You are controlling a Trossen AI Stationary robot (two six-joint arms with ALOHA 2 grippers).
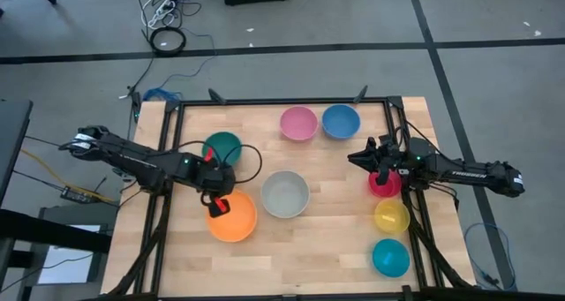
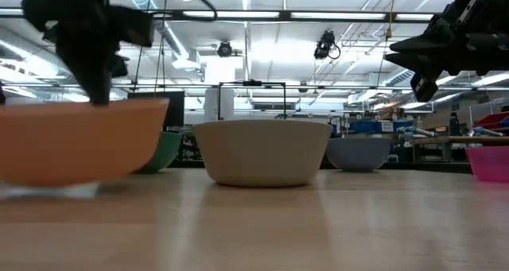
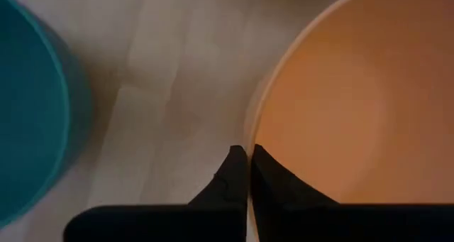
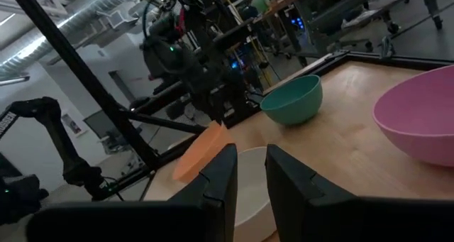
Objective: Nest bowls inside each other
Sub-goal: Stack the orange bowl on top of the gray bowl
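At table's left, left tool [image 1: 217,204] reaches down, clamped on orange bowl [image 1: 235,221] rim.

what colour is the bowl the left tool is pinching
Orange bowl; the high view shows it best.

A pale wooden worktop [image 1: 335,239] in a black frame [image 1: 282,101] sits on grey floor [image 1: 494,80] crossed by dark tape lines, cables [image 1: 166,18] trailing near the far edge. Long ceiling lights [image 2: 262,15] glow over cluttered benches [image 2: 445,136] beyond.
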